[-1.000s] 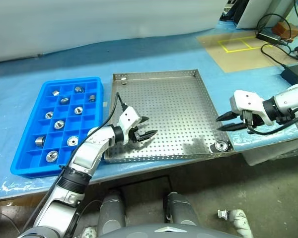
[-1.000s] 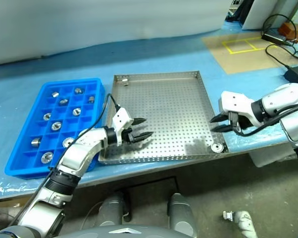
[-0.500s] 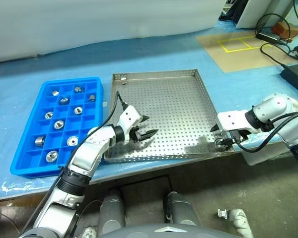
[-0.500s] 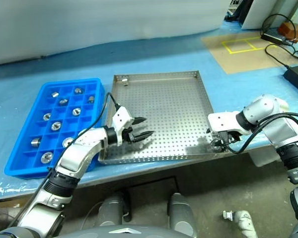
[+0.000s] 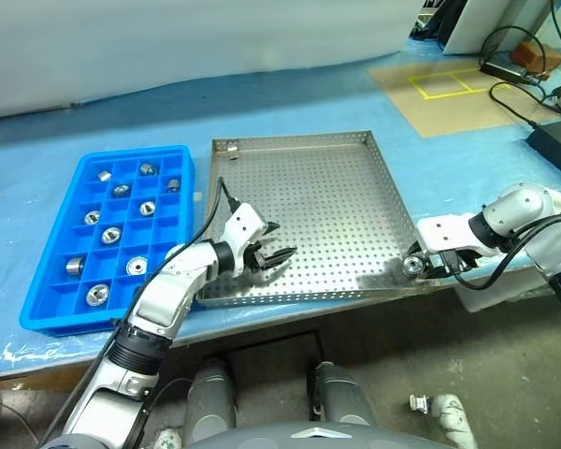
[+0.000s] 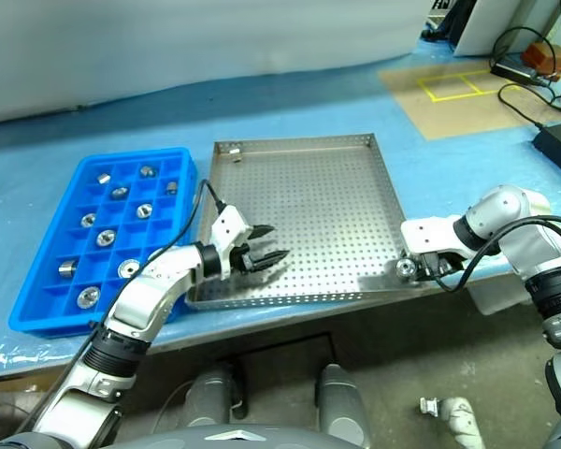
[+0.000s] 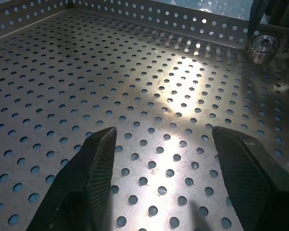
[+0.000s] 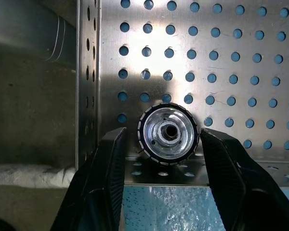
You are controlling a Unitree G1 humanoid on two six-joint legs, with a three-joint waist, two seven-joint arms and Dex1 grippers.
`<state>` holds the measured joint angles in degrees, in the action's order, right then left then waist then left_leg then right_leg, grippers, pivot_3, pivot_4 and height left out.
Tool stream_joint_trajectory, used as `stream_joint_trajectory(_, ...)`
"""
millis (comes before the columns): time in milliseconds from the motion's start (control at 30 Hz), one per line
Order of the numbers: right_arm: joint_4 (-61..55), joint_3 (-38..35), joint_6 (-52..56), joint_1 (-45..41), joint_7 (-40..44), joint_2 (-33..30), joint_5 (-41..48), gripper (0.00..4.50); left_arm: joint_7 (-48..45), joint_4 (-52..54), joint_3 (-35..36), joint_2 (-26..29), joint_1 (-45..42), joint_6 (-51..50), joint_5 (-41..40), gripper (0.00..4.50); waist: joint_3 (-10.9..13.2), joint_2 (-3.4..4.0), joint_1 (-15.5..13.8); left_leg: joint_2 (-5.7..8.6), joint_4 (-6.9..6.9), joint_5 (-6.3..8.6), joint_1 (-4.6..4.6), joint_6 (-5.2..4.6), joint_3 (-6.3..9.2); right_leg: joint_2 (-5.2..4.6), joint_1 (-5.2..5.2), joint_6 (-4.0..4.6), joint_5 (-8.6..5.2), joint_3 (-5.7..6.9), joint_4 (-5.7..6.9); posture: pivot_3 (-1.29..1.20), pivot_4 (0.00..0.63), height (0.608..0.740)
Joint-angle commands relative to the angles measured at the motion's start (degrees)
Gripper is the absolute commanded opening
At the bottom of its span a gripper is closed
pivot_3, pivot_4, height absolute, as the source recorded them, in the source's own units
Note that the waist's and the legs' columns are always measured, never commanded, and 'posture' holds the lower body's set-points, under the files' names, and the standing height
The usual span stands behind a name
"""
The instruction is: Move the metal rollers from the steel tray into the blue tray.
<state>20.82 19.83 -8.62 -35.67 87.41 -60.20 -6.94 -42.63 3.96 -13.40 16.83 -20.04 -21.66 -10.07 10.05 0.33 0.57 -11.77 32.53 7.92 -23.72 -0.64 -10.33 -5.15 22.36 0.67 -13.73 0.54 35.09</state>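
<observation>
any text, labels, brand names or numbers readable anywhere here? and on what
None: no words, labels, brands or numbers can be read in these pictures.
The steel tray, the blue tray and the metal roller between the fingers of the right gripper bear no visible writing.
The yellow tape lines on the brown mat are plain lines, not letters.

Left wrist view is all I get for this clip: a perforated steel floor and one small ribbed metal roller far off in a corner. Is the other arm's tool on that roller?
Observer: The right tool straddles the small ribbed metal roller, fingers on either side, a gap showing at each.
Operator: Any other rollers in that tray?
Observer: One, at the far left corner of the large perforated steel tray.
Operator: And the destination?
Observer: The bright blue compartmented plastic tray already holds ten rollers.
</observation>
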Motion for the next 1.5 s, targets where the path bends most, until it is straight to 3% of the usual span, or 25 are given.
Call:
stream_joint_trajectory(33,2.5,0.8,-1.7,0.4,0.5,0.0,-2.3,2.5,0.2,0.3,-0.1,-0.2,0.0,1.7,0.1,3.36,0.0,0.0,-0.1,0.0,0.04,0.02,0.0,-0.03,0.0,-0.02,-0.03,0.0,0.0,0.0,0.0,-0.25,0.15,0.74)
stream_joint_trajectory(433,3.9,1.1,-2.5,0.4,0.5,2.0,-2.7,2.5,0.8,-0.5,-0.1,-0.4,-1.4,1.1,-0.1,3.36,0.0,0.0,-0.6,0.16,0.35,0.18,-0.07,-0.24,0.03,-0.22,-0.14,0.05,0.03,-0.03,-0.01,-0.24,0.15,0.74)
stream_joint_trajectory(567,2.7,0.6,-1.9,0.8,1.2,1.7,-2.0,1.64,1.2,0.3,-0.2,-0.3,-1.2,0.7,-0.1,3.36,0.0,0.0,-0.6,0.12,0.33,0.18,-0.11,-0.24,0.03,-0.2,-0.09,0.05,0.03,-0.01,-0.02,-0.24,0.15,0.74)
stream_joint_trajectory(900,0.3,-1.3,0.8,-0.8,0.9,2.2,0.0,1.63,1.1,0.5,0.7,0.4,-1.2,0.5,-0.7,3.36,0.0,0.0,-0.4,0.1,0.31,0.18,-0.15,-0.24,0.03,-0.18,-0.02,0.05,0.03,-0.02,-0.02,-0.24,0.15,0.74)
stream_joint_trajectory(1033,-6.5,-3.9,11.9,-5.8,1.7,5.5,5.6,1.63,0.6,1.9,2.4,1.5,-1.4,0.2,-2.1,3.36,0.0,0.0,0.3,0.07,0.28,0.16,-0.23,-0.25,0.02,-0.13,0.18,0.05,0.03,-0.09,0.07,-0.24,0.15,0.74)
stream_joint_trajectory(1167,-9.3,-3.9,15.8,-9.2,1.0,7.9,7.3,1.63,0.5,2.5,5.0,2.5,-2.3,-0.2,-4.0,3.36,0.0,0.0,0.1,-0.02,0.27,0.08,-0.33,-0.16,-0.08,0.0,0.61,0.05,0.03,-0.27,0.45,-0.22,0.15,0.74)
stream_joint_trajectory(1300,-11.4,-3.2,16.6,-11.0,0.0,11.3,8.5,1.63,-1.4,5.9,9.2,5.7,-1.3,-0.8,-7.5,3.36,0.0,-0.01,-0.3,-0.07,0.22,0.05,-0.33,-0.04,-0.06,0.04,0.63,0.05,0.03,-0.22,0.49,-0.17,0.15,0.74)
stream_joint_trajectory(1500,-5.9,-1.9,12.7,-17.2,-5.1,23.3,8.2,1.63,1.8,8.5,17.0,10.7,1.5,-0.2,-7.8,3.36,0.0,-0.02,-0.3,-0.03,0.18,0.01,-0.36,0.04,-0.09,0.04,0.8,0.06,0.03,-0.32,0.61,-0.03,0.15,0.74)
